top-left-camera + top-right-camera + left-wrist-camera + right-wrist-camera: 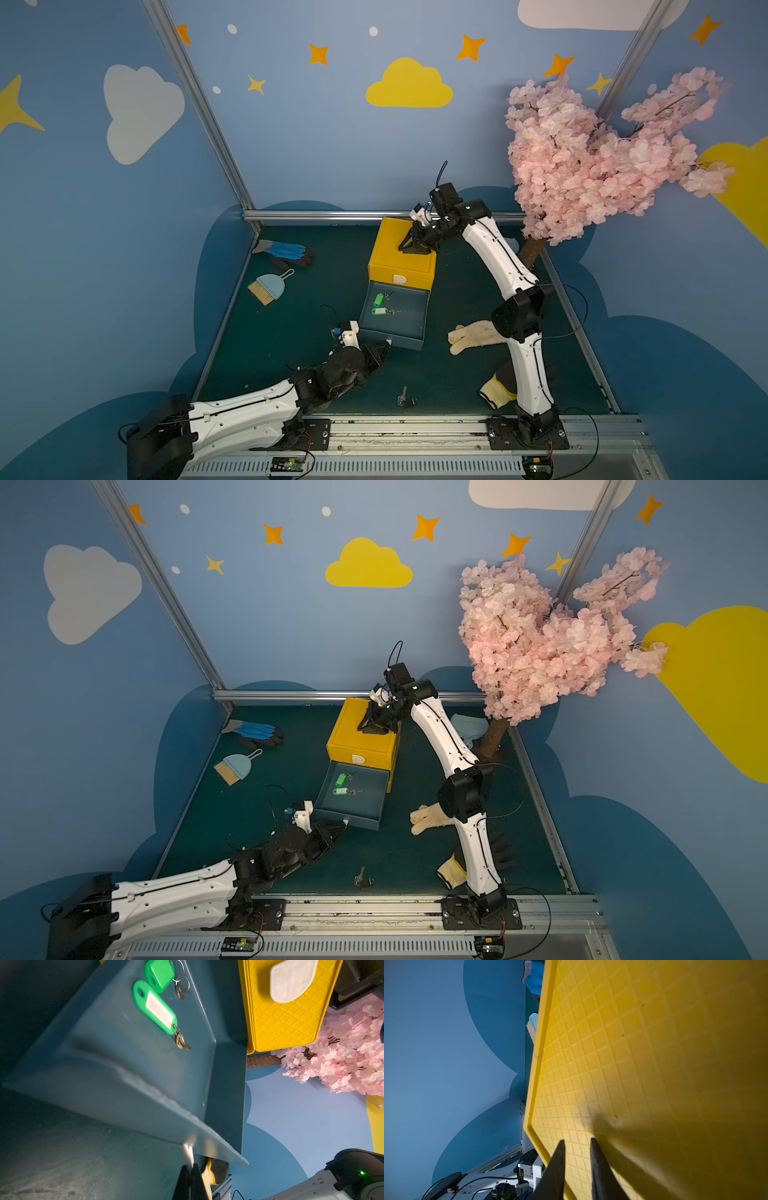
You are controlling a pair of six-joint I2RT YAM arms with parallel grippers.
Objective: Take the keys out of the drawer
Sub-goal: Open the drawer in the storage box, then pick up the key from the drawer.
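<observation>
A blue drawer point(409, 322) stands pulled out of the yellow cabinet point(395, 259). Two keys with green tags lie on its floor, one point(378, 299) nearer the cabinet and one point(379, 311) beside it; the left wrist view shows both point(159, 974) point(155, 1006). A third set of keys with a black tag point(406, 400) lies on the table near the front rail. My left gripper point(190, 1167) is shut on the white pull tab point(188, 1154) at the drawer's front wall. My right gripper point(577, 1140) rests tips-down on the cabinet's top point(654, 1064), open, with nothing between its fingers.
A blue glove point(286, 252) and a small brush lie at the back left. A cream glove point(473, 334) and a yellow-cuffed glove point(496, 392) lie by the right arm. The pink blossom tree point(602, 153) fills the back right corner.
</observation>
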